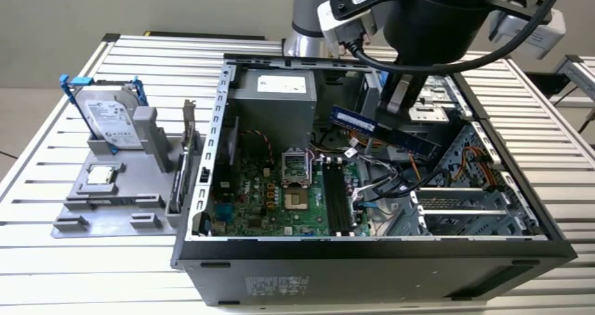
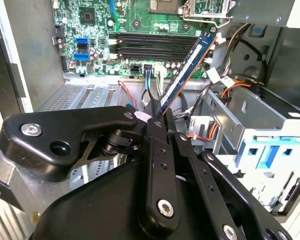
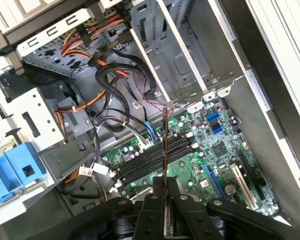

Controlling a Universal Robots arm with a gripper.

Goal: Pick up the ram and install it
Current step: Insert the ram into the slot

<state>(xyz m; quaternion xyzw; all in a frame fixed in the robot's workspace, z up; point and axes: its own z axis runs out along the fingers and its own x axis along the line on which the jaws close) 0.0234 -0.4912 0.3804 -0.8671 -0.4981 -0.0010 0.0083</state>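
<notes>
My gripper [image 1: 392, 120] hangs inside the open computer case [image 1: 372, 259] and is shut on the ram [image 1: 381, 130], a long blue-faced stick held tilted above the motherboard. The second wrist view has the ram [image 2: 187, 70] slanting away from the gripper [image 2: 156, 116] toward the black memory slots [image 2: 155, 45]. Seen edge-on in the first wrist view, the ram [image 3: 165, 150] rises from the gripper [image 3: 165, 192] above the slots [image 3: 155, 160]. In the exterior view the slots [image 1: 339, 200] lie below the ram and toward the case's front. The ram touches no slot.
A grey tray [image 1: 111, 210] at the exterior view's left holds a hard drive in a blue frame [image 1: 111, 116] and a square silver chip [image 1: 102, 175]. Loose cables [image 1: 391, 179] and a drive cage [image 1: 469, 189] crowd the case beside the slots. A power supply [image 1: 279, 95] sits at the back.
</notes>
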